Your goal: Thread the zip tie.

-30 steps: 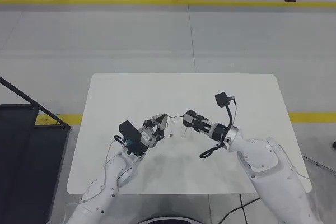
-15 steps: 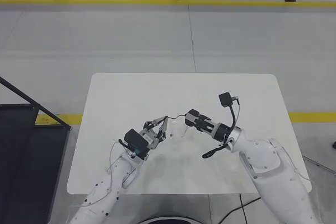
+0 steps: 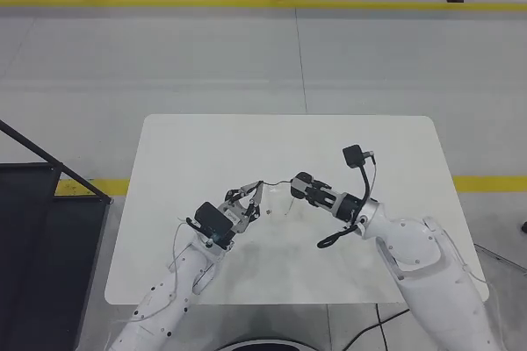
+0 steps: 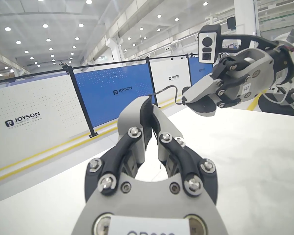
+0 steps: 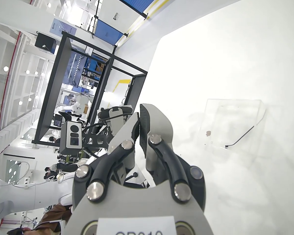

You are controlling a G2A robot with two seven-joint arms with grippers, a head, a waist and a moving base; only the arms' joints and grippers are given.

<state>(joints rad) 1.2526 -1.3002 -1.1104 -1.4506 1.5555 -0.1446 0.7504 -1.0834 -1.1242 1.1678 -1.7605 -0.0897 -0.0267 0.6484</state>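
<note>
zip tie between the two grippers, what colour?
Black. The zip tie shows best in the left wrist view, as a thin curved strand.

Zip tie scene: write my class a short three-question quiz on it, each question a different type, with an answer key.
1. Multiple choice: what grips the zip tie? A the left gripper alone; B the right gripper alone; C both.
2. True or false: the two grippers touch each other.
3. Short answer: between the grippers, does the tie run straight or curved?
Key: 1 C; 2 false; 3 curved.
</note>
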